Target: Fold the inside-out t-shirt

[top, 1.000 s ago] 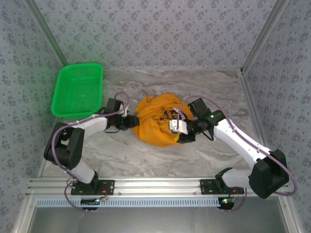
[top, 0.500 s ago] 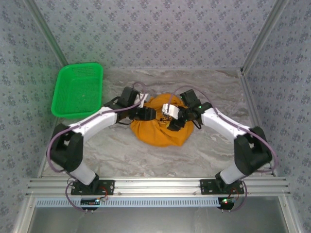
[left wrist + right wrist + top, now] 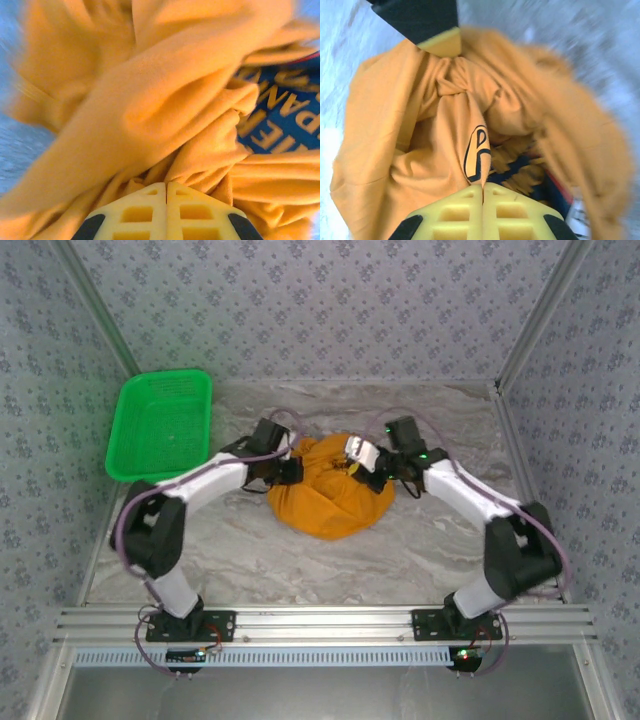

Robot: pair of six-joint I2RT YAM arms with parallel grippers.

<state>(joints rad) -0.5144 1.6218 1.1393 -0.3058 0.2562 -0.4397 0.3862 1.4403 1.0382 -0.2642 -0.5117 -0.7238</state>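
Clenches left end effector (image 3: 166,186) and right end effector (image 3: 483,187) on soft, limp, light t-shirt (image 3: 330,508) (crumpled heap); likely better held at hems.

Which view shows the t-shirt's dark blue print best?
Left wrist: the dark blue print sits close, its orange letters readable. Right wrist shows a blurred part among folds. In the top external view it is too small to make out on the bunched t-shirt.
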